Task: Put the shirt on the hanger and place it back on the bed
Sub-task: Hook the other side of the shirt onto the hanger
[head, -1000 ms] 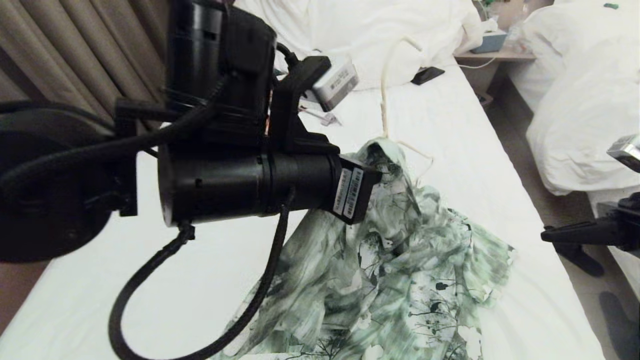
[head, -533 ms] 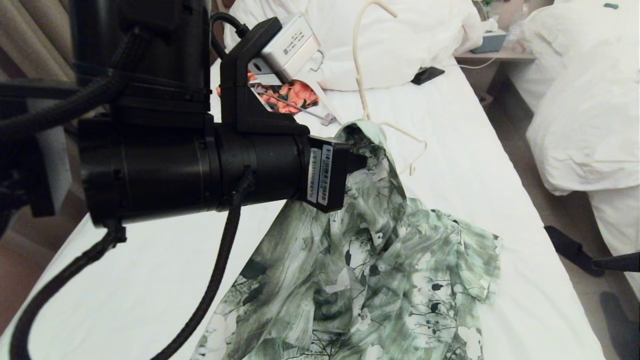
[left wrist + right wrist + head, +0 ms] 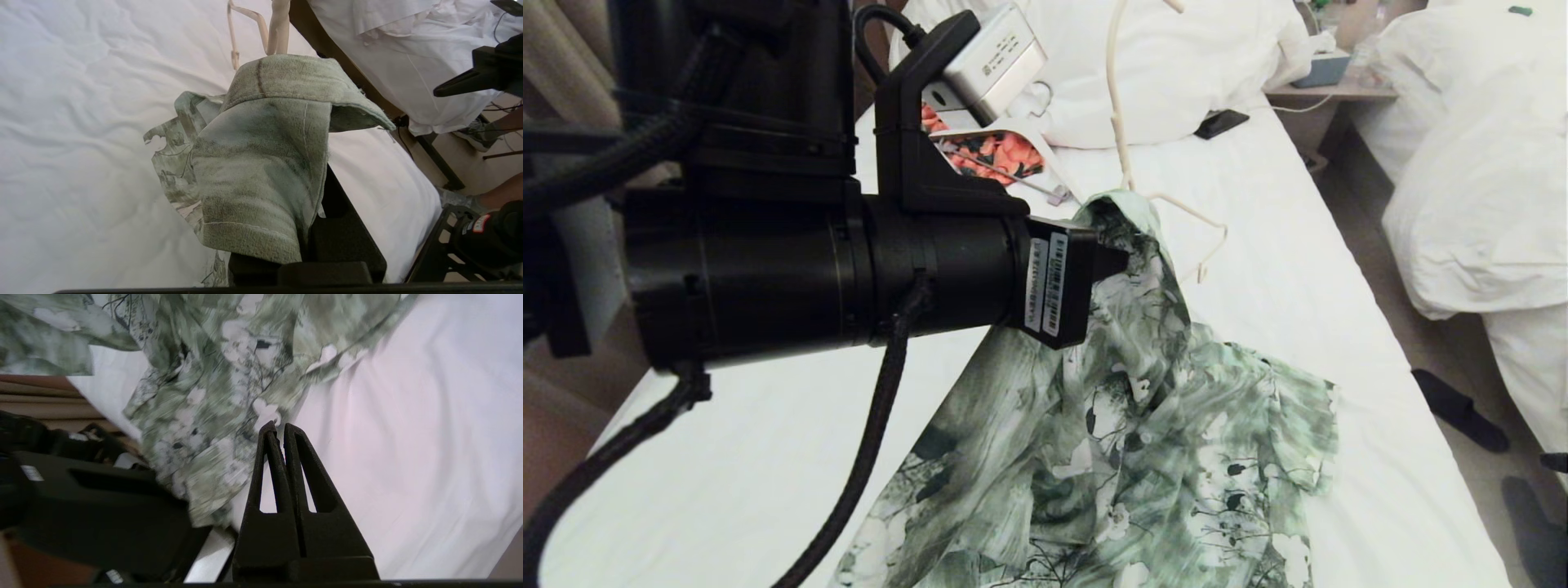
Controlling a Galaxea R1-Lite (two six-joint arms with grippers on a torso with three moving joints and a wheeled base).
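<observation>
Head view shows you the left gripper (image 3: 1112, 263) clamped on the shirt (image 3: 1127, 425), lifting its collar off the bed (image 3: 1282, 245), hanger (image 3: 1123, 122) poking above; the right wrist view shows the right gripper (image 3: 279, 428), pressed together, empty.

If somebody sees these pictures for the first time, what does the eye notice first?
First, the bulky black left gripper at the picture's centre left, shut on the green shirt and lifting its collar off the bed. Then the cream hanger, rising out of the collar towards the pillows.
</observation>
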